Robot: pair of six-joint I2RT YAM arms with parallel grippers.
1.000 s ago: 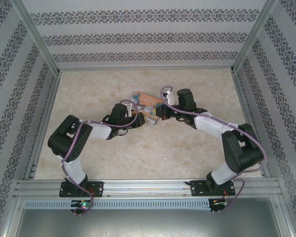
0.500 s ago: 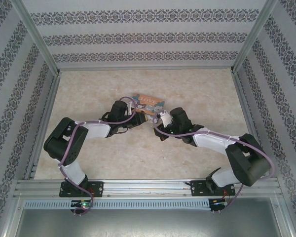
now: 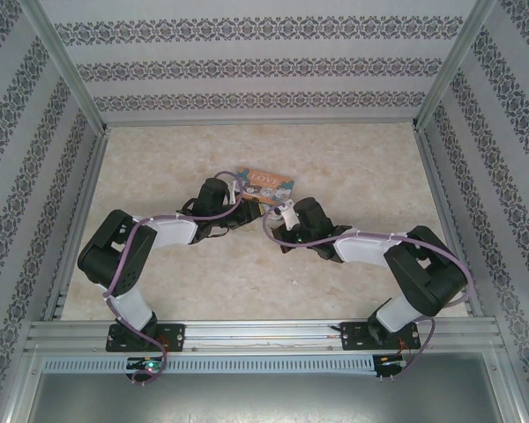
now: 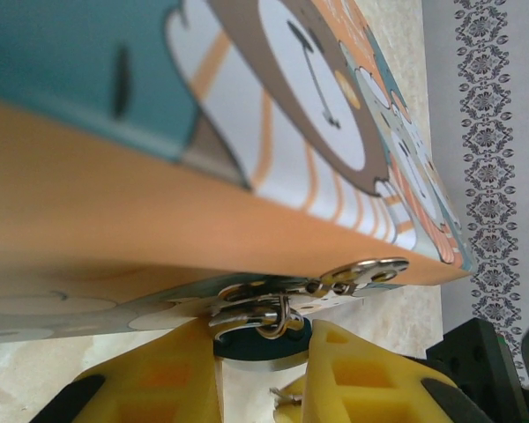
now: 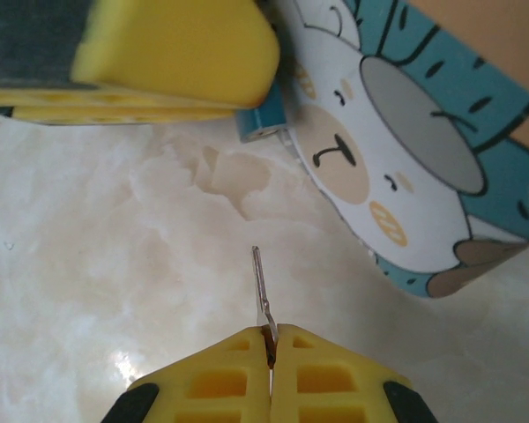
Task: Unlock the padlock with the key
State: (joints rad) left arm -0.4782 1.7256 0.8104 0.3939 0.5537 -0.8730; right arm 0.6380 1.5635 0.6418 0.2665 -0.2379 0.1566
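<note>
Hemming in the padlock (image 4: pixel 261 345): the box (image 4: pixel 115 194) and left tool (image 4: pixel 263 368).

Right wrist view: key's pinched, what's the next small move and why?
Probably ease the key forward toward the padlock: the right jaws pinch it with its blade roughly aimed at the blue body, bare table between them, and the left jaws hold the padlock at the box.

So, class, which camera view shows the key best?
The right wrist view: the key is a clear thin metal sliver against the pale table, pinched between the right gripper's shut fingertips. The top view makes it too small to tell; the left wrist view gives at most a doubtful glint.
</note>
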